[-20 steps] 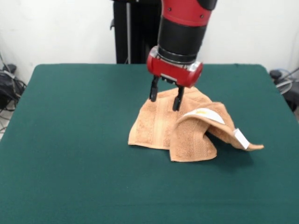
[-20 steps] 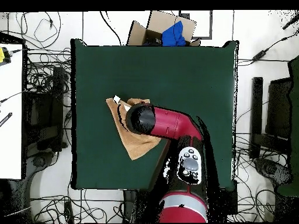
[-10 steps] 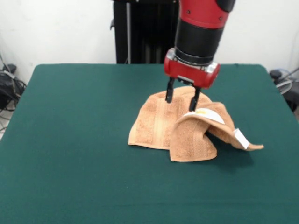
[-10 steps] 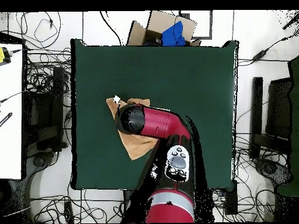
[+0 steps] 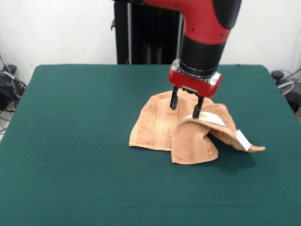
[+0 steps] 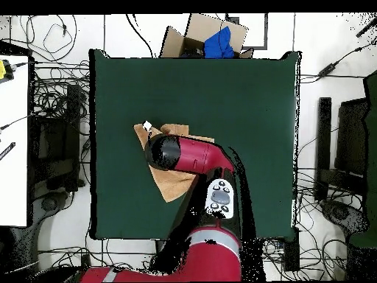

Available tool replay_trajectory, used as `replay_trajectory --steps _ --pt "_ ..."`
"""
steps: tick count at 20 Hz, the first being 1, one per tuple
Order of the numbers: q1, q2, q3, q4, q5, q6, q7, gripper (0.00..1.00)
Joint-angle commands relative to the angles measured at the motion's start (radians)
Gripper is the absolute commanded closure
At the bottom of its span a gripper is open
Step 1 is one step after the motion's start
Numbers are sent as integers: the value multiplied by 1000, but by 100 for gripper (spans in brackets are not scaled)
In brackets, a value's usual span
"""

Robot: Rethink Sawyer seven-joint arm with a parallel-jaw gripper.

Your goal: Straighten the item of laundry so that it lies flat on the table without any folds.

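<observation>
We see the towel (image 5: 175, 129) right of centre in the front view, bunched on the green table (image 5: 70, 141), one flap doubled over toward the lower right with its white tag (image 5: 242, 139) at the tip. In the overhead view the towel (image 6: 171, 184) lies left of centre, largely hidden beneath the arm.

The risk, as we judge it, is a poor grab. The gripper (image 5: 186, 105) hangs right at the crest of the fold, its fingers spread with nothing between them. If it closes there, it may pinch both layers together, and any pull would drag the whole bundle across the felt rather than open it. A shallow bite could also slip off the thick terry.

The red and black arm (image 5: 203, 42) comes down from the top of the front view, wrist nearly vertical, fingertips pointing straight down at the raised ridge.
</observation>
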Motion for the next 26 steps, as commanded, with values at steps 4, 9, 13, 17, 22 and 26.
replay_trajectory --steps 4,9,13,17,22,26 --pt "-65 49 187 -29 -48 97 -72 0" --pt "-137 32 285 7 -67 84 -142 0" --pt "-151 0 297 45 -48 55 -54 0" --pt "-152 -53 300 113 8 -12 81 0" --pt "-105 -122 233 130 52 -25 198 0" --pt "-103 -155 204 118 84 10 214 0"
